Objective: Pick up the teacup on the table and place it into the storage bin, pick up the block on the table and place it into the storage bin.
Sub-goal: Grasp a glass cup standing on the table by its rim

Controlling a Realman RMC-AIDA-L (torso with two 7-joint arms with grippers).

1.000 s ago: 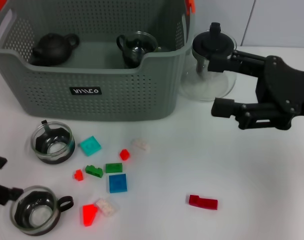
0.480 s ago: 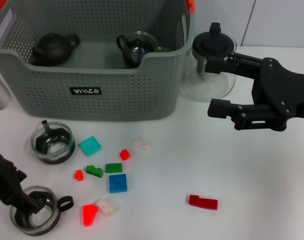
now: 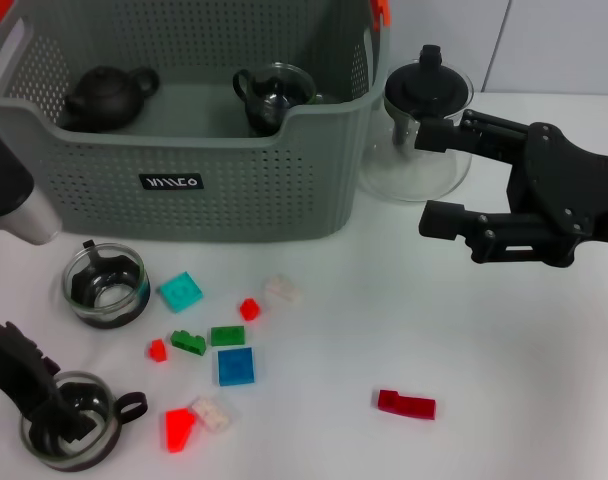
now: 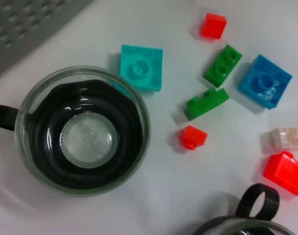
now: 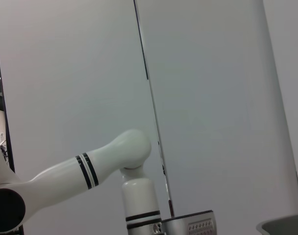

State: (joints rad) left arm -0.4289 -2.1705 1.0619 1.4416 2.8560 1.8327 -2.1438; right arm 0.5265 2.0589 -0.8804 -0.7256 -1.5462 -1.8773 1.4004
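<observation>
Two teacups wait on the worktop (image 3: 504,380); one teacup (image 3: 76,420) sits right at the left gripper (image 3: 54,415), one finger dipping inside, grip unclear. Blocks (image 3: 235,366) lie untouched just beyond. Storage bin (image 3: 184,180) holds one cup (image 3: 276,95). Right gripper (image 3: 434,175) hovers, fingers wide.

Left gripper (image 3: 46,408) down at near teacup (image 3: 72,420), one finger inside its rim. Right gripper (image 3: 431,175) open, hovering beside glass teapot (image 3: 419,130). Storage bin (image 3: 184,185) holds one pot and one cup.
</observation>
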